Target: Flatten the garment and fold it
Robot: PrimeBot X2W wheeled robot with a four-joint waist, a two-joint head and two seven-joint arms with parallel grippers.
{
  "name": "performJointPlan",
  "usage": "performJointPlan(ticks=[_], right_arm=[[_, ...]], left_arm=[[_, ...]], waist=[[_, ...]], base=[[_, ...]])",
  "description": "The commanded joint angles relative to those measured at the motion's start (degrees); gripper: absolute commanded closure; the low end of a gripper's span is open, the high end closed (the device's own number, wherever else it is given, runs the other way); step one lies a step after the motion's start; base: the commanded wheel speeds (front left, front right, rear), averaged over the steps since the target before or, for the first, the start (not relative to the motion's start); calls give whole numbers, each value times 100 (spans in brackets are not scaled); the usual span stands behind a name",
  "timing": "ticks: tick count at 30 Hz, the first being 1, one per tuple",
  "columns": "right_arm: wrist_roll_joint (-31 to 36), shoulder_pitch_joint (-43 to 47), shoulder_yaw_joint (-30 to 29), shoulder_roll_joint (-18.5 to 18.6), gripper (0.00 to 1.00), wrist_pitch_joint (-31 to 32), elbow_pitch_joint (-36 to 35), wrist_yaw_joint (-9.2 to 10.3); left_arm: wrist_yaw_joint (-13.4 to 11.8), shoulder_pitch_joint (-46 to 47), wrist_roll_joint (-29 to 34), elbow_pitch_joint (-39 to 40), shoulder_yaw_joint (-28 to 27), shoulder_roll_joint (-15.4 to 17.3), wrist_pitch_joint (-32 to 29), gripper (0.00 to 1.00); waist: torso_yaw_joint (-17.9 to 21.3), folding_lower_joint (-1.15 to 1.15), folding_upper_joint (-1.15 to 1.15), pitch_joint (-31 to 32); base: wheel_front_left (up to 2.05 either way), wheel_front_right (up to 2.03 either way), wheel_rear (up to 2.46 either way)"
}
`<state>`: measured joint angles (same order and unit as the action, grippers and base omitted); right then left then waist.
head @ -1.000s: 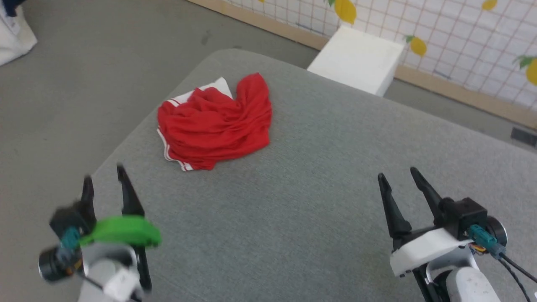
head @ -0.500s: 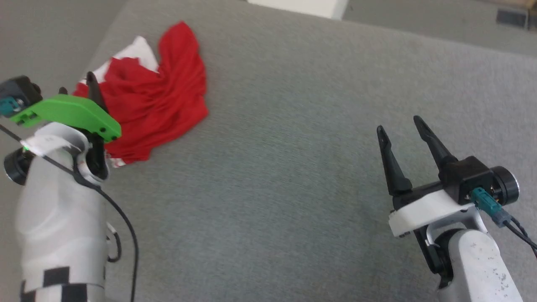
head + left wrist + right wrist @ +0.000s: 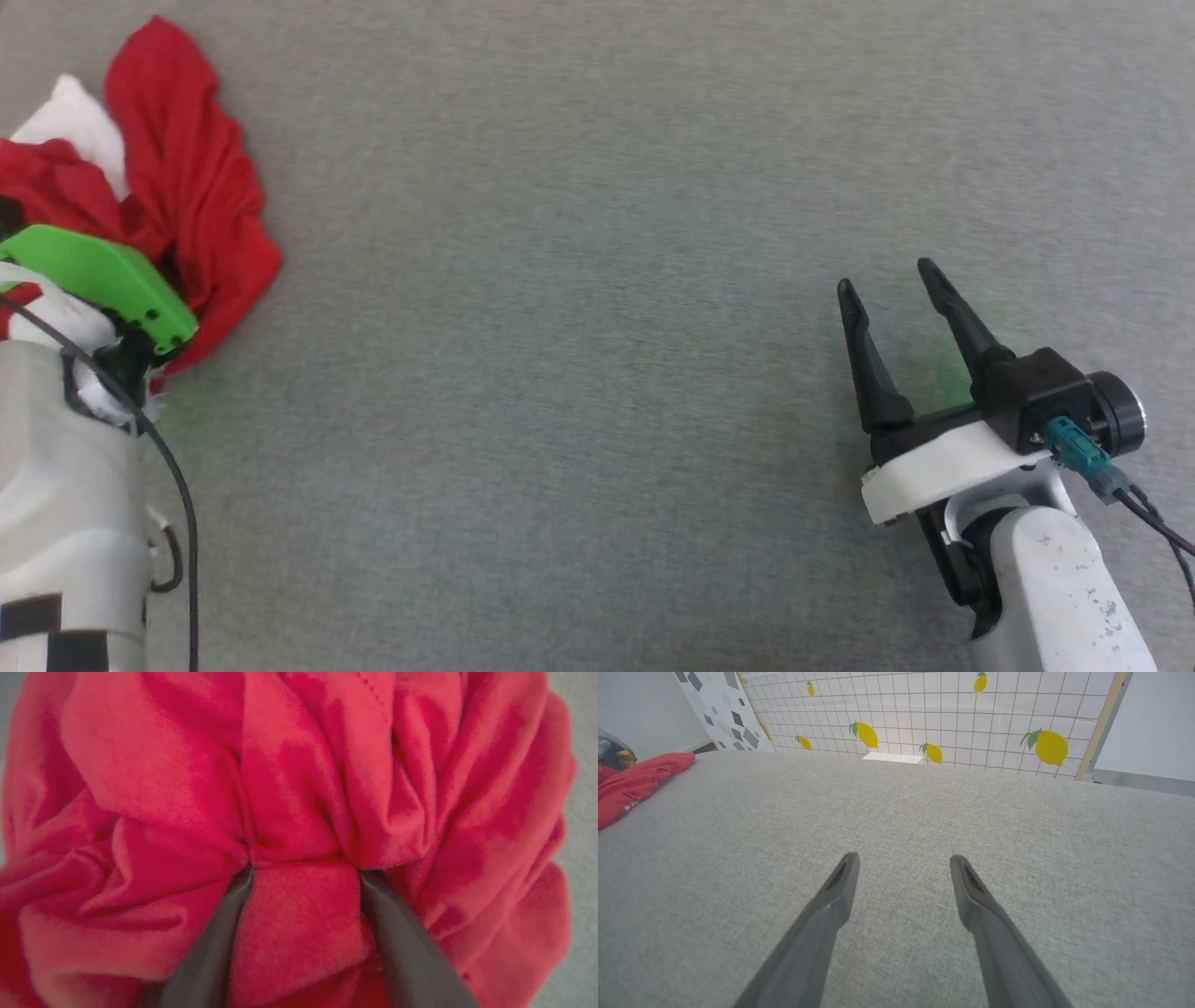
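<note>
The garment lies crumpled at the far left of the grey surface, red with a white patch behind it. My left arm's green wrist mount sits over its near side and hides the fingers. In the left wrist view my left gripper is open, its tips pressed into the red cloth with a fold bulging between the fingers. My right gripper stands open over bare surface at the right, far from the garment. In the right wrist view it holds nothing, and the garment shows at the left edge.
The grey fabric-covered surface stretches wide between the two arms. Beyond its far edge stand a tiled wall with lemon prints and a white box. A dark bundle lies behind the garment.
The head camera has tilted down, so the whole picture shifted. My left arm has reached forward onto the garment and its fingers now press into the cloth. The right gripper stays open.
</note>
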<state>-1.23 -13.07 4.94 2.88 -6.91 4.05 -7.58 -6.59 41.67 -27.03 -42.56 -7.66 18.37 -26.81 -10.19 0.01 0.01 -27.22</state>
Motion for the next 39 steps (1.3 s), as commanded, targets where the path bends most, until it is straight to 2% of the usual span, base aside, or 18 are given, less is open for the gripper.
performJointPlan(ticks=[1,4,9,13,16,22,28,30,34,39], right_arm=[[-65,-15,14,-1,0,-65,52,9],[-160,83,20,-1,0,-125,199,9],[-355,329,-20,-1,0,-238,461,9],[-492,535,-70,-1,0,-302,594,9],[-581,671,-83,-1,0,-327,641,9],[-709,868,-148,-1,0,-353,661,9],[-744,937,-211,-1,0,-353,629,9],[-739,939,-231,-1,0,-348,618,9],[-729,925,-273,-1,0,-335,575,9],[-713,913,-307,-1,0,-310,512,9]], left_arm=[[-25,-435,37,-173,103,-152,-47,100],[-86,-577,239,145,107,17,597,100],[-97,-663,620,731,156,226,2059,100],[-43,-499,920,1204,348,308,2874,100],[35,-314,1030,1547,510,265,3198,100],[252,74,1111,2278,973,-57,3377,100],[471,290,1014,2731,1600,-802,3439,100],[560,270,950,2757,1830,-1080,3456,100],[676,111,761,2639,2320,-1420,3461,100],[727,-315,405,2172,3123,-1538,3194,100]], waist=[[73,-1,-1,250],[29,-1,-1,638],[-49,-1,-1,1420],[-49,-1,-1,1941],[22,-1,-1,2230],[347,-1,-1,2551],[860,-1,-1,2593],[1051,-1,-1,2583],[1425,-1,-1,2514],[1785,-1,-1,2390]], base=[[0,0,0],[0,0,0],[0,0,0],[0,0,0],[0,0,0],[0,0,0],[0,0,0],[0,0,0],[0,0,0],[0,0,0]])
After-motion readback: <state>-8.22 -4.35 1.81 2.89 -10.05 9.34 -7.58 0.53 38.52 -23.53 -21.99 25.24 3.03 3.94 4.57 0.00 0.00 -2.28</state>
